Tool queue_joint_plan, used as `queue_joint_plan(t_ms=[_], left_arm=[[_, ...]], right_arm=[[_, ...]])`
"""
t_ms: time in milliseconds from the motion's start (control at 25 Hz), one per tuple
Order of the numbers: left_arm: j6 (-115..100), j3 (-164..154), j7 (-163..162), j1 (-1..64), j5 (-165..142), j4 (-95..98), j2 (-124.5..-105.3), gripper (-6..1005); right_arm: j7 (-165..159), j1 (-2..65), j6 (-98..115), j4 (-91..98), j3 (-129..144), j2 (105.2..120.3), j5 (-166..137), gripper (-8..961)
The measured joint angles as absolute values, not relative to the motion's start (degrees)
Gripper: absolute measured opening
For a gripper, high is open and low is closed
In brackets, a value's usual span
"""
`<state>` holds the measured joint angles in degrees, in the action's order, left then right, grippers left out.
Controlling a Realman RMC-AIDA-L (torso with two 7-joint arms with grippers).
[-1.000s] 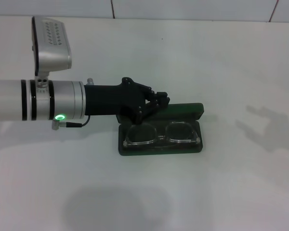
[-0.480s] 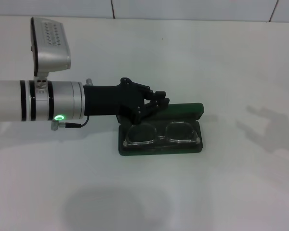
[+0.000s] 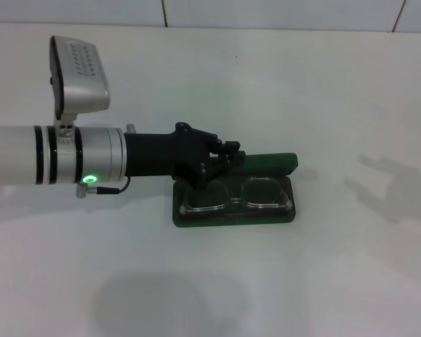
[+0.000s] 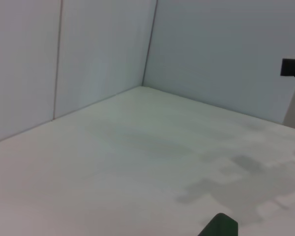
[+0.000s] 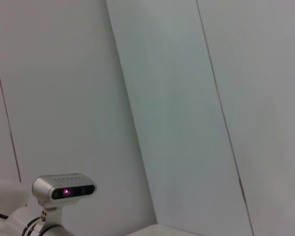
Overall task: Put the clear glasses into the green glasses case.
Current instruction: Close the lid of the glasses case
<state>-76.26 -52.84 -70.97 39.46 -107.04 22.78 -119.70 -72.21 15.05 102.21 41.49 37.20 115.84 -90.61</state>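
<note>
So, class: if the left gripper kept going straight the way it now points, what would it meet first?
The left gripper points along the green glasses case, so probably its raised lid, which it already seems to touch. Depth is uncertain.

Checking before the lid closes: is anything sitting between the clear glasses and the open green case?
Nothing visible: the transparent plastic glasses already lie inside the dark green rectangular case. The left gripper is at its lid's left end.
</note>
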Motion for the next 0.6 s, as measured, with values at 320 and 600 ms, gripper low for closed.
queue_joint_plan(t_ms=[320,600], left_arm=[[-76.8,-54.8,-71.4,39.2,-107.0,22.7,-119.74,163],[-77.1,-57.6,-71.8,39.0,-107.1,22.6,-119.84,182]], right_arm=[[-71.9,15.1,102.2,41.5,37.2,115.75,-90.6,623],[-71.9,15.1,102.6,41.4,37.2,115.75,-90.6,630]])
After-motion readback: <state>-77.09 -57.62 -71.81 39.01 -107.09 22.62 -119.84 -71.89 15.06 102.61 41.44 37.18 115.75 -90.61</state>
